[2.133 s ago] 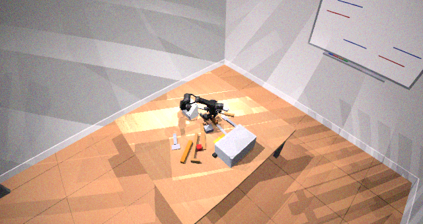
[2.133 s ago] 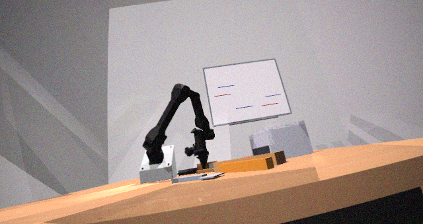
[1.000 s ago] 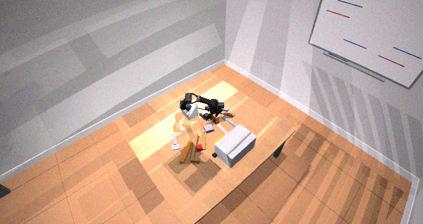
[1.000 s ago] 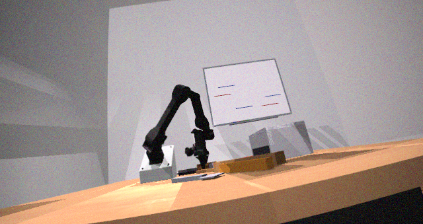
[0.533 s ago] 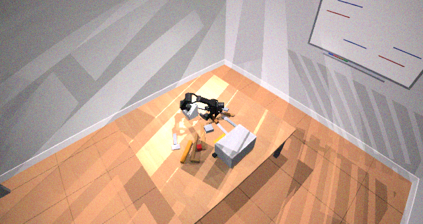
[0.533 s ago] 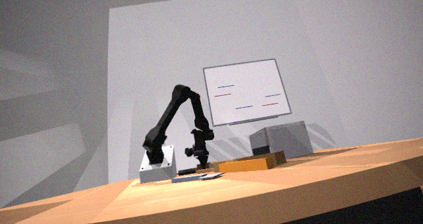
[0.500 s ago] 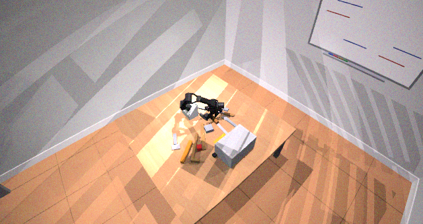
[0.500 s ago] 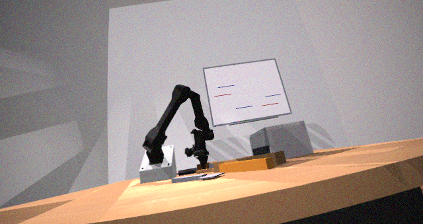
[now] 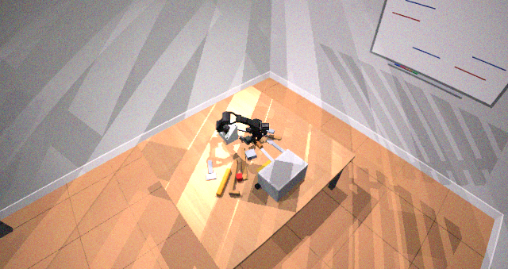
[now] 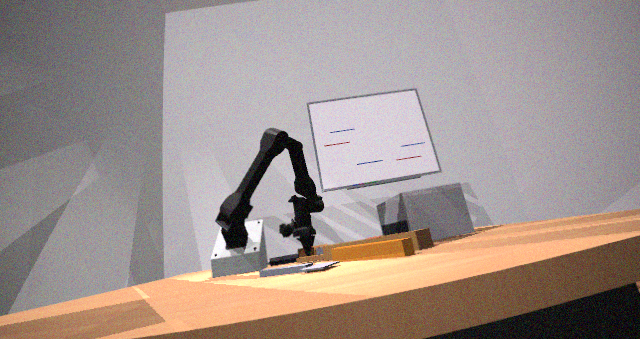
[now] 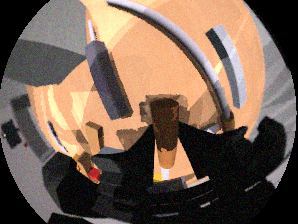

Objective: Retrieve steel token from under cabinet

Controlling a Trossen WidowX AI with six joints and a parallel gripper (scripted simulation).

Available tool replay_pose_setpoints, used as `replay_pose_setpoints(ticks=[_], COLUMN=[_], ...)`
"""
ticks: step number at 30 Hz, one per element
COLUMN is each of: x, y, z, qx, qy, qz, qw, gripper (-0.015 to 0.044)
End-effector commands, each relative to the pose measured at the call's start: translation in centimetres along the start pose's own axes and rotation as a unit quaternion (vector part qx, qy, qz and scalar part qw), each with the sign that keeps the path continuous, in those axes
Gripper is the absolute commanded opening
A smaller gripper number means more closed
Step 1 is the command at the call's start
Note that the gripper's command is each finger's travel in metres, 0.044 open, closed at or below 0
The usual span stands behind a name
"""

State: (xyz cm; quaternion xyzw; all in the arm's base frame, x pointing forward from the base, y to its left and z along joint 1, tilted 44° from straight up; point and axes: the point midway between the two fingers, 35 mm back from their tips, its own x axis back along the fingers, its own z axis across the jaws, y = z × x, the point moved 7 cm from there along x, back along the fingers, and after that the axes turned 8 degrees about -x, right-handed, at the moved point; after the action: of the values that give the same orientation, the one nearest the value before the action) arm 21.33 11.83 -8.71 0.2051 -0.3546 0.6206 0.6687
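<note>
My gripper (image 11: 162,124) (image 9: 257,137) (image 10: 305,243) is low over the table, close to the robot base, and is shut on a wooden stick (image 11: 162,119) with a dark brown end. The grey cabinet (image 9: 282,174) (image 10: 427,211) stands on the table to the right of the gripper, some way off. Thin pale rods lie on the table between the gripper and the cabinet. The steel token is not visible in any view.
A yellow bar (image 9: 223,182), wooden sticks (image 9: 234,173), a small red piece (image 9: 239,176) and a grey tool (image 9: 210,170) lie left of the cabinet. Long wooden bars (image 10: 372,249) and flat grey pieces (image 10: 295,268) lie in front of the arm. The robot base (image 10: 240,251) stands at the back.
</note>
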Motion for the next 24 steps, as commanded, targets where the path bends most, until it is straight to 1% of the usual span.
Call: replay_pose_setpoints(ticks=[1,24], x=[0.0,0.0], y=[-0.2,-3.5], z=[-0.1,-0.5], qx=[-0.001,0.002], qy=[-0.001,0.002], qz=[0.0,-0.001], qw=[1.0,1.0], gripper=[0.0,0.0])
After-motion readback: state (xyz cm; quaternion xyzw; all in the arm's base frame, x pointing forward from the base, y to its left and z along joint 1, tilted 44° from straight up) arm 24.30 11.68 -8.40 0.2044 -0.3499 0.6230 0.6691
